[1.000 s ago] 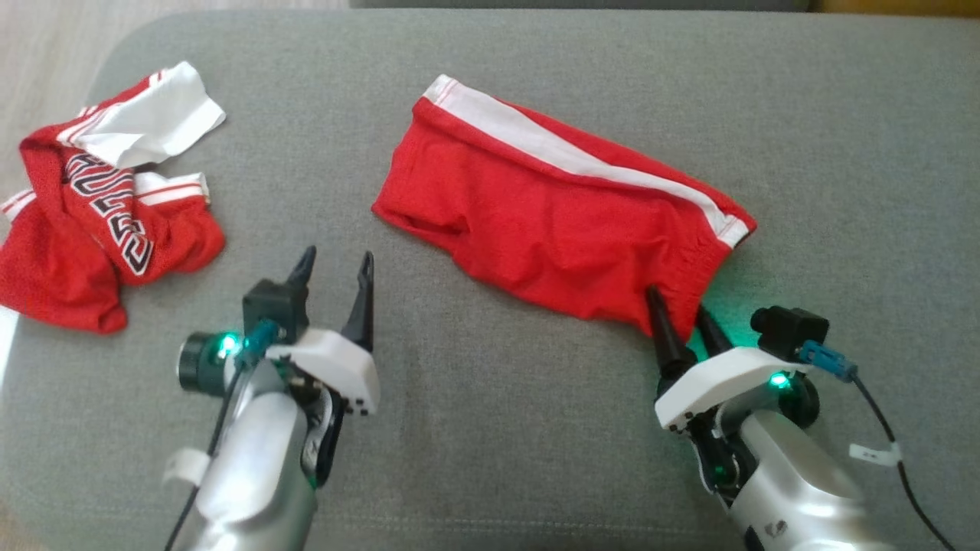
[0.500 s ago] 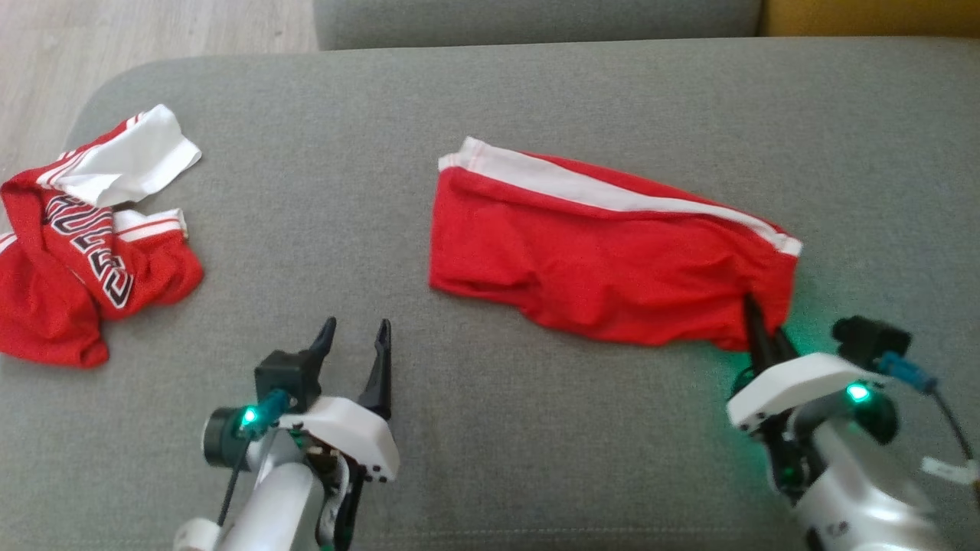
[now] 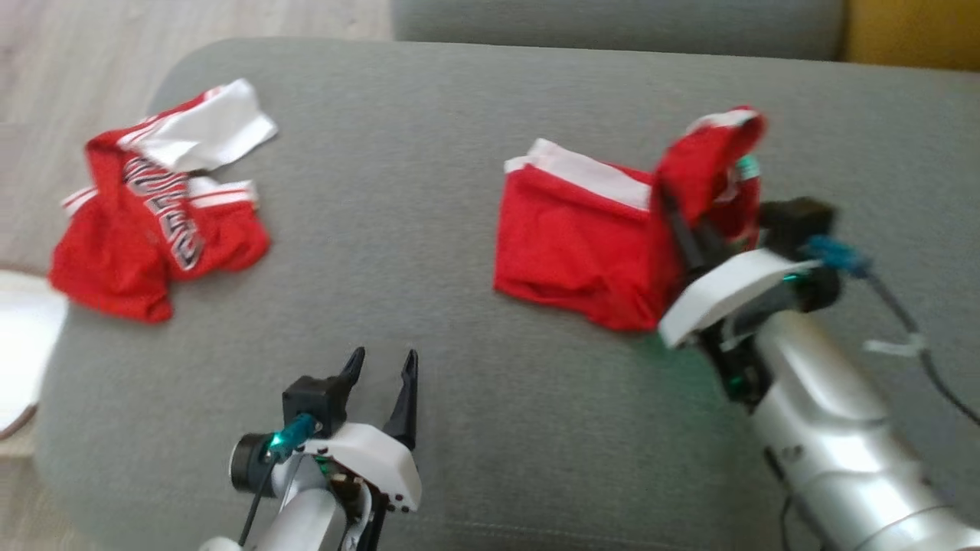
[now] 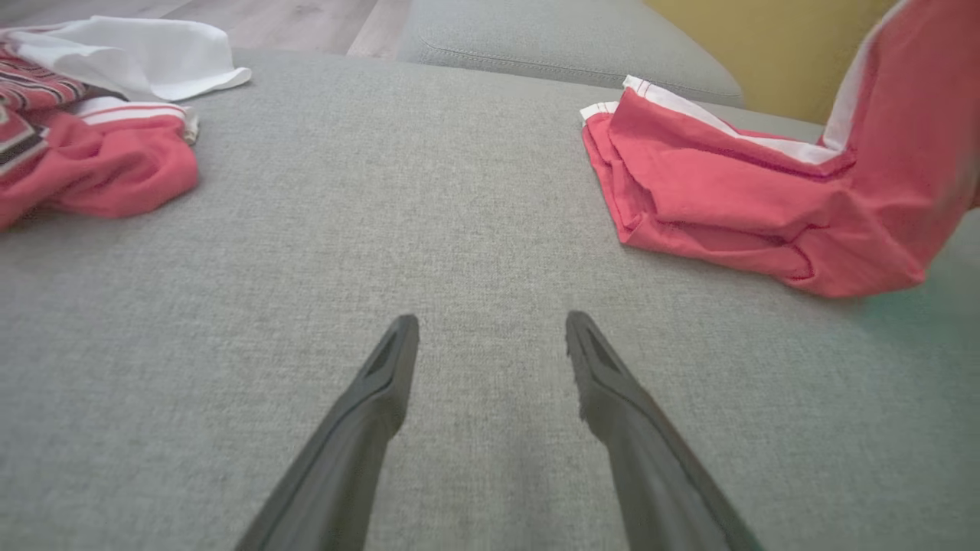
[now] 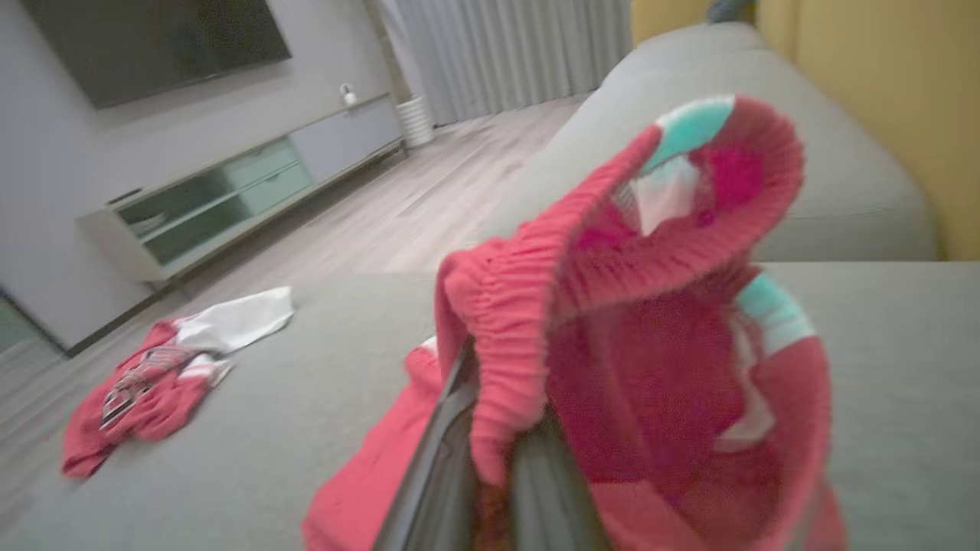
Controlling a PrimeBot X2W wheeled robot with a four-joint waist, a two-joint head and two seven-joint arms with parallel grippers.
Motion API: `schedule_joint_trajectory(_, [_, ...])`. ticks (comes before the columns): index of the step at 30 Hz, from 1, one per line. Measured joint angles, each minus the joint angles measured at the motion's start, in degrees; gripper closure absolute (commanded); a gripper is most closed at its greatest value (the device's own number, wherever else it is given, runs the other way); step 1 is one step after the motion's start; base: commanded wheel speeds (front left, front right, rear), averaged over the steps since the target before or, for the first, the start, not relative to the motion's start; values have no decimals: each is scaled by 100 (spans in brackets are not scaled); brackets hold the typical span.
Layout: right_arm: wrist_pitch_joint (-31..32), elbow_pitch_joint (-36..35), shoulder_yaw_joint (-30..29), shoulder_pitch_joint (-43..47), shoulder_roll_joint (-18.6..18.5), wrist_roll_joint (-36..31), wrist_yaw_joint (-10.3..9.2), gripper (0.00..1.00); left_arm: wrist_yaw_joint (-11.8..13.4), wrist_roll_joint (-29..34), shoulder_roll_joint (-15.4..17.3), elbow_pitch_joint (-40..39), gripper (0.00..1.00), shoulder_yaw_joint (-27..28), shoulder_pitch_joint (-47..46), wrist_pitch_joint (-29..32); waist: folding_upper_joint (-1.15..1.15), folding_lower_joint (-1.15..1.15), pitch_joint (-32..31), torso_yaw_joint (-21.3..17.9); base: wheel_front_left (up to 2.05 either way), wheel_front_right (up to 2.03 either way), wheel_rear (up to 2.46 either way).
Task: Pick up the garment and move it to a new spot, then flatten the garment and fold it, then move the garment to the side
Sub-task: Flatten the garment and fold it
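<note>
Right tool (image 3: 681,218) is pinched shut on the elastic waistband (image 5: 521,306) of the red shorts (image 3: 574,237), with cloth bunched over both fingers. Waistband end is raised off the grey sofa (image 3: 429,191) and draped around the tool. Hem end of the shorts lies on the cushion just left of the right tool, white side stripe (image 3: 589,172) along the far edge.

Left tool (image 3: 385,356) is spread wide, low over bare sofa fabric; can't tell if it touches. Shorts sit ahead of it and to its right, well apart. Crumpled red-and-white jersey (image 3: 153,229) lies ahead and well off to its left, near the sofa edge, lettering showing.

Head view is blurred around the right tool; the grip reads clearer in the right wrist view.
</note>
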Motion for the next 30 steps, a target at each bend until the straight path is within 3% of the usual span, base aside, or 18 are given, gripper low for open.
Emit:
schedule_joint_trajectory(3, [105, 112, 276, -7, 170, -157, 0, 100, 38, -75, 3, 0, 0, -65, -1, 0, 0, 0, 12, 251, 0, 0, 0])
schedule_joint_trajectory(4, [120, 198, 346, -15, 219, -213, 0, 86, 41, -89, 7, 0, 0, -101, -1, -1, 0, 0, 18, 337, 0, 0, 0])
schedule_joint_trajectory(5, [116, 283, 401, -25, 271, -255, 0, 46, 41, -90, 8, 0, 0, -145, -2, 0, 0, 0, 24, 424, 0, 0, 0])
schedule_joint_trajectory(6, [92, 353, 432, -31, 311, -248, 0, 0, 42, -114, 7, 1, 0, -175, 0, -1, 0, 0, 29, 512, 0, 0, 0])
schedule_joint_trajectory(12, [-199, 659, 520, -194, 483, -380, 1, 0, 96, -127, 9, -20, 0, -192, 3, 0, 0, 0, 44, 847, 0, 0, 0])
schedule_joint_trajectory(17, [-349, 697, 244, -290, 489, -582, 1, 0, 129, -110, 9, -79, 0, -135, 8, 0, 0, 0, 7, 662, 0, 0, 0])
schedule_joint_trajectory(22, [-387, 222, -939, -119, 491, -1152, 0, 0, 204, 67, 9, -244, 0, 89, 9, 0, 0, 0, -23, 305, 0, 0, 0])
schedule_joint_trajectory(26, [-389, -261, -1942, 549, 488, -1812, 1, 0, 348, 296, 8, -415, 0, 336, 10, 0, 0, 0, -35, -25, 0, 0, 0])
schedule_joint_trajectory(30, [-389, -600, -2457, 1260, 494, -2123, 0, 0, 403, 545, 3, -548, 0, 557, 12, 0, 0, 0, -54, -327, 0, 0, 0])
